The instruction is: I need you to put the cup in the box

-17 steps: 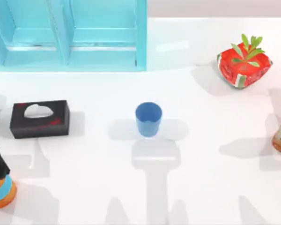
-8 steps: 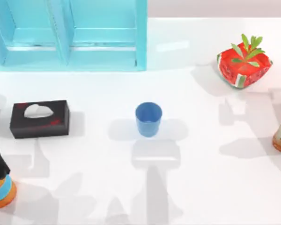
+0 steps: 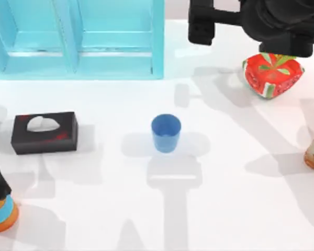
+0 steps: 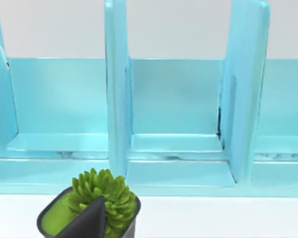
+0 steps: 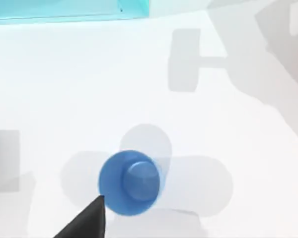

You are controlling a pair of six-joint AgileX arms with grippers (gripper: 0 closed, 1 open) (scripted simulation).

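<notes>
The small plain blue handleless cup (image 3: pixel 166 133) stands upright near the middle of the white table (image 3: pixel 235 209), untouched and well apart from the light-blue open-fronted box with vertical dividers (image 3: pixel 76 39) at the table's far left. The right arm (image 3: pixel 272 21) reaches in over the far right side, above the red pot with a green plant (image 3: pixel 272 73). Whether the right gripper's fingers stand apart or together cannot be told; one dark fingertip (image 5: pixel 84 220) lies just beside the cup in the right wrist view.

Step in hand, as judged: approach, before any grasp. The next move calls for centring the gripper over the cup, descending, and closing on its wall.

The left wrist view faces the box compartments, with a dark pot of green succulent (image 4: pixel 92 208) near it. A black tissue box (image 3: pixel 44 132) sits left of the cup.
</notes>
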